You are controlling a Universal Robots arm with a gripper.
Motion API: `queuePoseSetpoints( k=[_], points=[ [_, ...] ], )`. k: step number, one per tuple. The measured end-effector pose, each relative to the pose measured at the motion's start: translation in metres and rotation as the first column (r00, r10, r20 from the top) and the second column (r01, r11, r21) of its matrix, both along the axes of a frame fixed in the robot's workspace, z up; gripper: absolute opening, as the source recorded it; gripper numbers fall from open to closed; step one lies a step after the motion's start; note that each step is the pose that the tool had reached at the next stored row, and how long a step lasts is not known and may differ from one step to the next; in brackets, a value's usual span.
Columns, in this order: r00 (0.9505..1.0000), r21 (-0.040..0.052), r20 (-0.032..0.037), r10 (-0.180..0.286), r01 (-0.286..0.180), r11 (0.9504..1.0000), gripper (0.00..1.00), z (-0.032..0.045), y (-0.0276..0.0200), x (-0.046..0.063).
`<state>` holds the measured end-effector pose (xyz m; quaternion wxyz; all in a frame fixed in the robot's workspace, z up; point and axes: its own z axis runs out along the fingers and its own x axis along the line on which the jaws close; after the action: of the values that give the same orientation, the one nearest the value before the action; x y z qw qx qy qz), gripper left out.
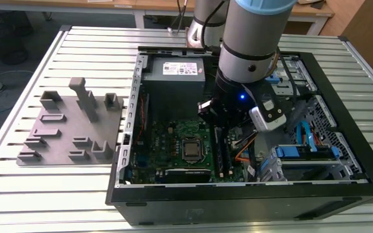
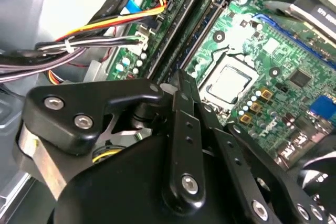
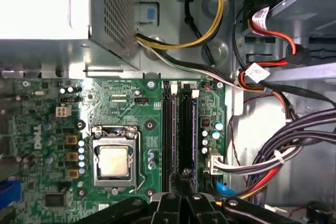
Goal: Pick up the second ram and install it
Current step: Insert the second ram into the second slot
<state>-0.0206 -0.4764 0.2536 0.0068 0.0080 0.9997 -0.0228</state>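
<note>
Currently the arm reaches down into the open PC case (image 1: 251,191), with the gripper (image 1: 213,112) low over the motherboard (image 1: 173,141), directly above the RAM slots.

Gripper state: fingers (image 2: 185,109) look pressed together in the second wrist view. In the first wrist view the fingertips (image 3: 186,178) sit right at the near end of the outer slot, in line with the second ram (image 3: 186,129). Whether it's pinching the end of the stick I can't tell.

Second ram: standing edge-on in the slot farther from the CPU socket (image 3: 115,160), running along the slot's full length. In the exterior view it reads as a dark line (image 1: 217,153) below the gripper, on the exterior view's right of the socket. In the second wrist view it runs away from the fingers (image 2: 185,34) toward the white slot latch. Whether it's fully seated I can't tell.

1 more dark strip fills the neighbouring slot (image 3: 167,129), nearer the socket, parallel and just beside the second ram.

Surroundings:
- power supply (image 1: 173,73) at the far end of the case
- cable bundle (image 3: 283,156) beside the slots on the side away from the socket, not touching the stick
- grey fixture plate (image 1: 70,128) with upright posts on the slatted table (image 1: 18,194), on the exterior view's left, well apart from the case
</note>
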Motion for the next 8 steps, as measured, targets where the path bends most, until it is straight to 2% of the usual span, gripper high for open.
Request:
queuePoseSetpoints(
  k=[8],
  points=[
    [1.0, 0.0, 0.0, 0.0, 0.0, 1.0, 0.11, 0.0008, 0.0, 0.0]
  ],
)
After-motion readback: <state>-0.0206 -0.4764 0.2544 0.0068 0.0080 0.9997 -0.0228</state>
